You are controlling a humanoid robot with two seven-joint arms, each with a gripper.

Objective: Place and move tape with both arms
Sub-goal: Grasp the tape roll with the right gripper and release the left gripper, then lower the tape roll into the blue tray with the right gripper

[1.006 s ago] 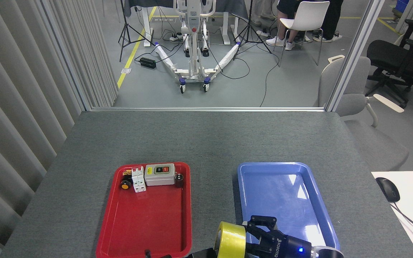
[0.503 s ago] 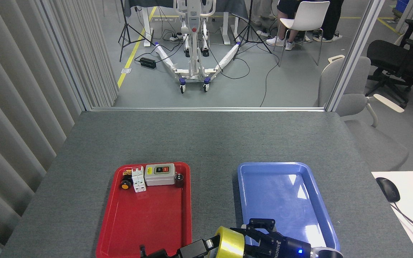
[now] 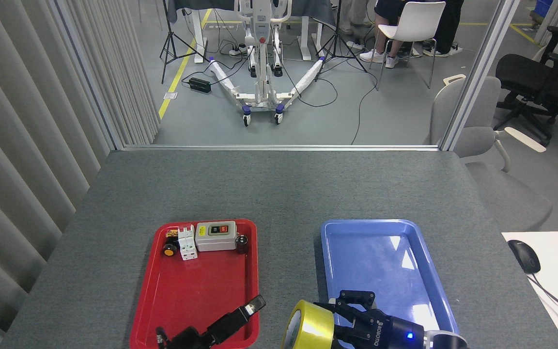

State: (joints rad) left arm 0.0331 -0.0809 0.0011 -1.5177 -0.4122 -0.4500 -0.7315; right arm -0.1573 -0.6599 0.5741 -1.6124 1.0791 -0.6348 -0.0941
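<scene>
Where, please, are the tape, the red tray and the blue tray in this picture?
tape (image 3: 314,325): head view, on its yellow outer band.
red tray (image 3: 196,286): head view, on the bare floor of the tray.
blue tray (image 3: 380,261): head view, on the bare floor of the tray.

At the bottom of the frame my right gripper (image 3: 344,317) shows black jointed claw fingers, white lettering and a blue light, while my left gripper (image 3: 255,304) is a slim black bar with a pale tip.
</scene>
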